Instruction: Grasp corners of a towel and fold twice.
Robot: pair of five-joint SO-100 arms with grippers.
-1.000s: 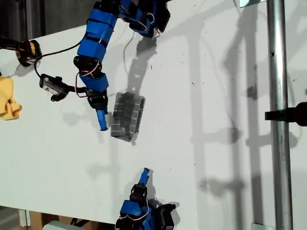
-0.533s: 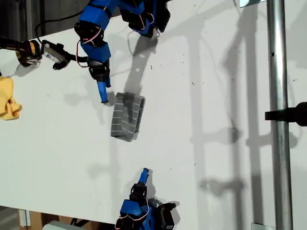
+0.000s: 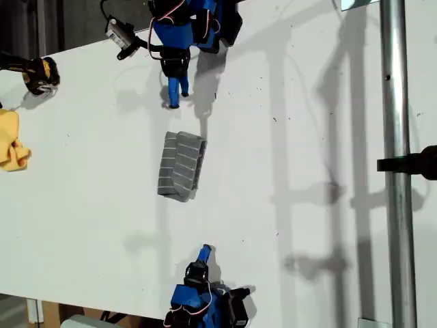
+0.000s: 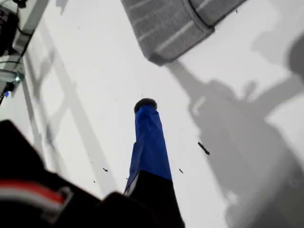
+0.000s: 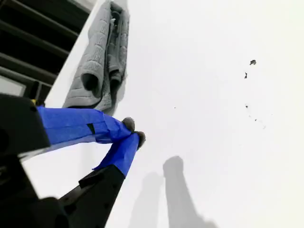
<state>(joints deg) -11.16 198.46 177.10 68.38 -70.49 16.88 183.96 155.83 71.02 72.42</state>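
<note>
Towel (image 3: 181,165) lies in a compact folded packet near the middle of the tabletop (image 3: 293,205), long side running between the two arms, stripes across it. Layers show at its ends in both wrist views, so we judge the two folds made, or all but made. The packet sits slightly askew, one end flaring.

The fabric looks soft, light and limp. It should drape and slide on the smooth white surface rather than hold a shape, and stacked layers may slip apart if only the top one is caught. If any correction is wanted, the place to take hold is a corner (image 4: 154,58), pinching through all layers there. The middle would only bunch.

Our first pincer (image 3: 174,102) hangs just short of the towel's end nearest the exterior view's top, apart from it. It shows as two blue fingers with a gap, so we read it as open and empty. Our second pincer (image 3: 205,250) sits well apart, toward the exterior view's bottom, tips meeting on nothing.

A yellow cloth (image 3: 12,140) rests at the exterior view's left edge, clear of the work.
</note>
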